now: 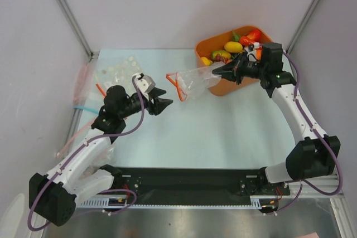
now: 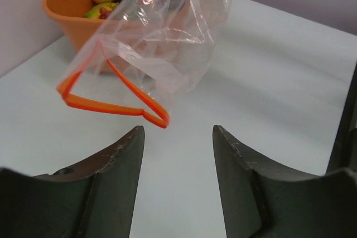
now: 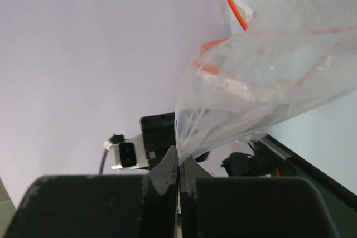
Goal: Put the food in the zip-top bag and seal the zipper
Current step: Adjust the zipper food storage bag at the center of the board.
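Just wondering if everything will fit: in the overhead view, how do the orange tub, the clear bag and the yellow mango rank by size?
1. The orange tub: largest, even partly covered.
2. The clear bag: lifted nearer the camera, so it may look bigger than it is.
3. The yellow mango: clearly smallest.

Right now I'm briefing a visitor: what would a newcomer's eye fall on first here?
The clear zip-top bag hangs above the middle of the table, pinched in the right pincer, its red-orange zipper gaping toward the open left pincer. Behind it, at the far right, the orange tub holds the bright toy food.
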You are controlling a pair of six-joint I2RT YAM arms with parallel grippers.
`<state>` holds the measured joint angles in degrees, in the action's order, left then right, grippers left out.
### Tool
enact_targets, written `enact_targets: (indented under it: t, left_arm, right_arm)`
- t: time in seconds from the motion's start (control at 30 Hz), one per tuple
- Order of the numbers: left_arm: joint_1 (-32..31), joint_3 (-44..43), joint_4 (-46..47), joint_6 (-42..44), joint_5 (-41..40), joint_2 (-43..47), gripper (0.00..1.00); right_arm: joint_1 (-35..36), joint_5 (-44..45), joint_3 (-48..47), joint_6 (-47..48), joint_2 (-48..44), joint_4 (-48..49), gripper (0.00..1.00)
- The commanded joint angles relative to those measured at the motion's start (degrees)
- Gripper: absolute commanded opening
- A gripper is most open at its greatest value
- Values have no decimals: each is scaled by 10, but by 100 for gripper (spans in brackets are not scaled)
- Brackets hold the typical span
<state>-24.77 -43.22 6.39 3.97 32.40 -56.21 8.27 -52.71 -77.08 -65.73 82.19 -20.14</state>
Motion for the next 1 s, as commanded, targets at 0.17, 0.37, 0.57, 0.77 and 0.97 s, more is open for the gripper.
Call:
enact_targets:
  t: [0.17,0.37,0.57,0.77,0.97]
  left_arm:
    - [-4,8,143,-129,48,-15,46]
    - [-3,-17,182,-182,48,-48,27]
    - [-2,-47,206,-331,19,-94,25]
    - [-2,-47,223,-435,-21,-104,42]
    - [-2,-52,183,-383,-74,-95,39]
  right_arm:
    - [-1,4,18,-121,-38,172,0]
    - [0,-11,18,-114,-43,195,0]
    - [0,-10,18,-91,-49,195,0]
    - [0,-11,20,-80,-55,215,0]
    - [-1,-18,21,-87,-56,222,0]
